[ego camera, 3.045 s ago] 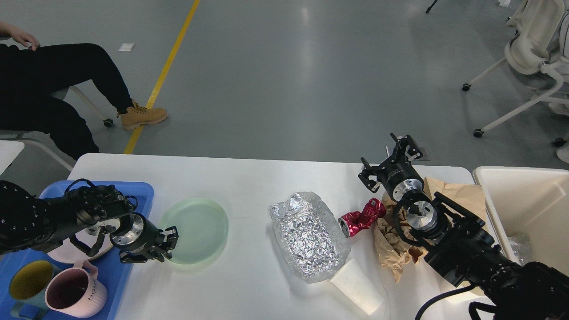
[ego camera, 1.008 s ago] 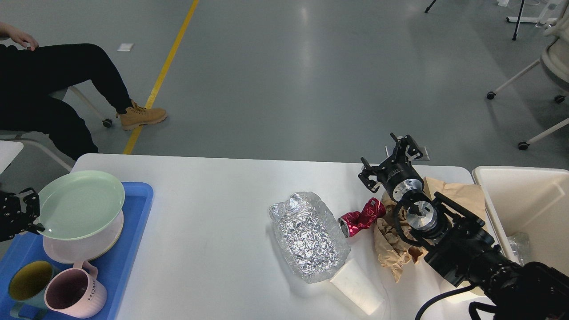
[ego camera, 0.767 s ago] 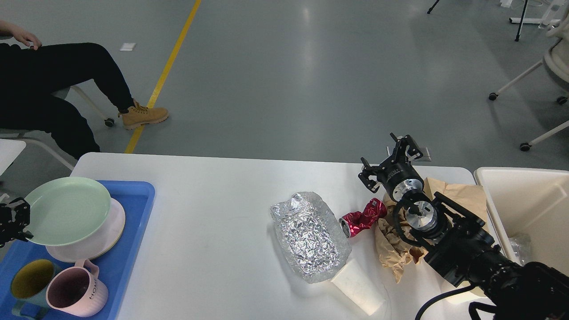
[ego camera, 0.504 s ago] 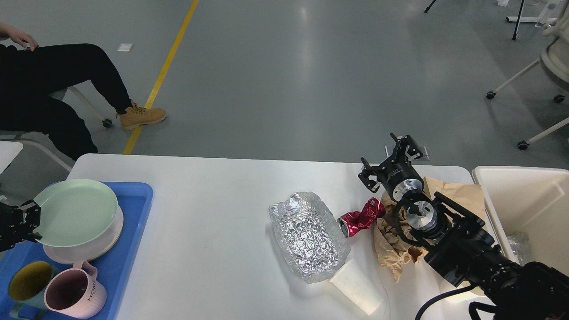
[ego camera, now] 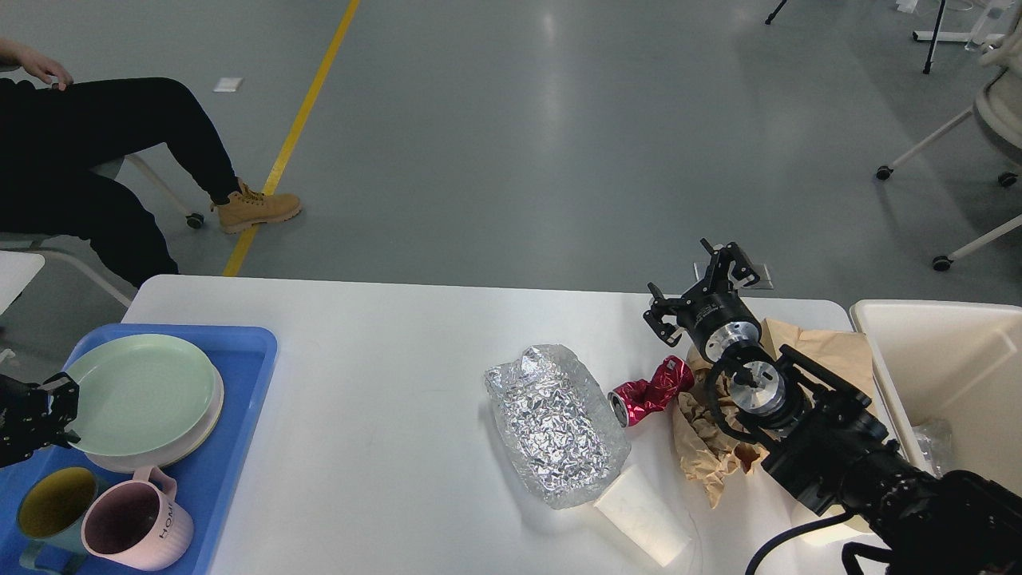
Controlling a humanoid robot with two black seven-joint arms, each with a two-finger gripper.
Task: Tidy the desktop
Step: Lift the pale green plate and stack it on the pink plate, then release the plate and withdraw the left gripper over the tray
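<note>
While spread wide below both arms, the desktop (ego camera: 383,447) carries one crumpled foil sheet (ego camera: 555,423), one crushed red can (ego camera: 648,391), one white paper cup (ego camera: 643,515) and brown paper (ego camera: 711,443). Right gripper (ego camera: 696,289) raised over the far edge, fingers apart, empty. Left gripper (ego camera: 49,406) at the green plate (ego camera: 136,394) rim over the blue tray (ego camera: 239,415); grip cannot be told. Two mugs, pink one (ego camera: 132,523) lettered "HOME".

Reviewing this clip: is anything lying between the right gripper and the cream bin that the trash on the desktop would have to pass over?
Yes. Crumpled brown paper lies on the desktop between the right gripper and the cream bin, up against the bin's near wall. The crushed red can and foil sit left of the paper.
</note>
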